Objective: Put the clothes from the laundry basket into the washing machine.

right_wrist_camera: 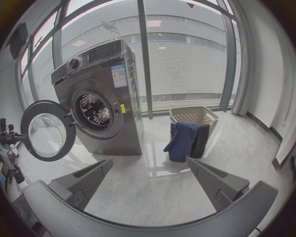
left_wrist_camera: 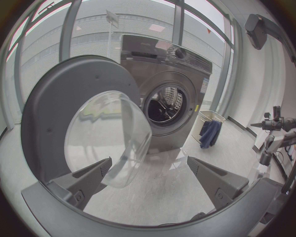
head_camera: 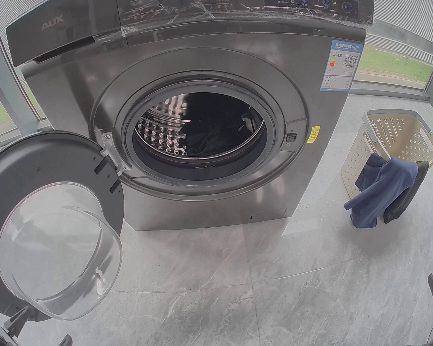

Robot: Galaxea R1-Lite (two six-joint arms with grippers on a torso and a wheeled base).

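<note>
Left gripper (left_wrist_camera: 149,159) and right gripper (right_wrist_camera: 150,160) — both spread wide. Washer (head_camera: 287,66) door (head_camera: 27,161) open; clothes (head_camera: 381,188) drape the basket (head_camera: 402,136) rim.

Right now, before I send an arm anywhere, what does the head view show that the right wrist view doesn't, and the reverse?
Head view: dark clothes already lying inside the steel drum.
Right wrist view: the machine's plain side panel and the tall window post beyond it.
Both: the grey front-loading washing machine with its round glass door swung open, the beige perforated laundry basket, and a blue garment and a black garment draped over its rim.
</note>
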